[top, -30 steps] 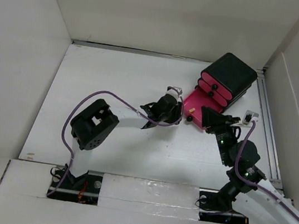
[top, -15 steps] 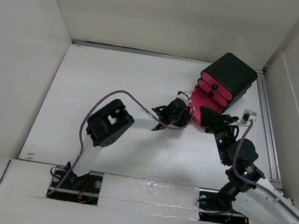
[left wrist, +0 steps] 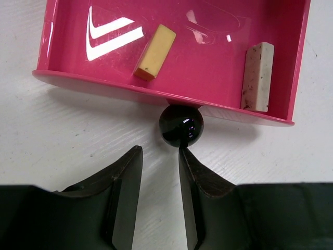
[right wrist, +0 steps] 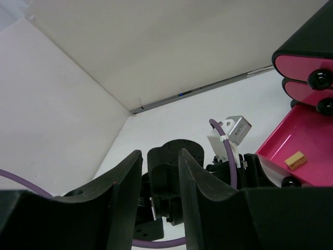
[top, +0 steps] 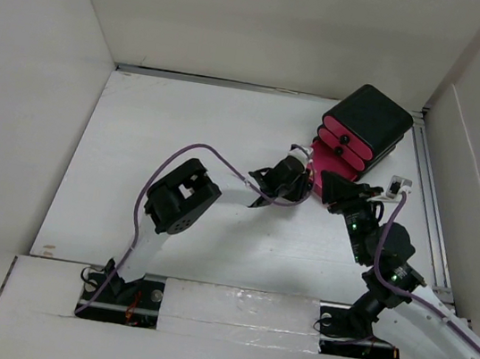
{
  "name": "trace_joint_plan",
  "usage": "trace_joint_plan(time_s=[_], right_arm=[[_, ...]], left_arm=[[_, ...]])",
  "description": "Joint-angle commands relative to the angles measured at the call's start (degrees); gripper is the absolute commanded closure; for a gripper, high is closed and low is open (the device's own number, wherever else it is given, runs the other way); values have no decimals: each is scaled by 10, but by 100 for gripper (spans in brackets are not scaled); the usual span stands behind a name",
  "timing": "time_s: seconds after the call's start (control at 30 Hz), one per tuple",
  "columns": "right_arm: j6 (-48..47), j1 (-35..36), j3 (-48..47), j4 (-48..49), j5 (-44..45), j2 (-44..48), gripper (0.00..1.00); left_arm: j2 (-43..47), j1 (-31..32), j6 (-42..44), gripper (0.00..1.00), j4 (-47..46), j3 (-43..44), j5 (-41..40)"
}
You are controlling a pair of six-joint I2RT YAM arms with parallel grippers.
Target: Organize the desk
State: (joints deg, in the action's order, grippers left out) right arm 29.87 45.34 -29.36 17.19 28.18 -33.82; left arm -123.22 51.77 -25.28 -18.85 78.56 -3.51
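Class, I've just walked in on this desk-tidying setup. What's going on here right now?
The left gripper, jaws narrowly open and empty, points at the black knob of the pulled-out pink drawer, fingertips right at it but not around it. A yellow block and a speckled white block lie in the drawer. The right gripper hangs nearby, open and empty. The two upper drawers of the black box are shut.

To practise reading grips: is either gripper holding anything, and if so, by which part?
Nothing is held. The left gripper stands open right at the black knob of the pink drawer, not around it; the right gripper is open and empty.
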Motion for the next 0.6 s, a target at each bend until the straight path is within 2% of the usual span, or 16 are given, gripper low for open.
trace_joint_plan(time_s=[0.0, 0.33, 0.57], right_arm=[[3, -3, -13, 23, -5, 3, 60], [3, -3, -15, 21, -5, 3, 60], [3, -3, -13, 22, -1, 5, 60]], left_arm=[[-8, 3, 6, 70, -7, 37, -11], [-47, 3, -18, 73, -19, 118, -63], [-92, 3, -17, 72, -5, 207, -91]])
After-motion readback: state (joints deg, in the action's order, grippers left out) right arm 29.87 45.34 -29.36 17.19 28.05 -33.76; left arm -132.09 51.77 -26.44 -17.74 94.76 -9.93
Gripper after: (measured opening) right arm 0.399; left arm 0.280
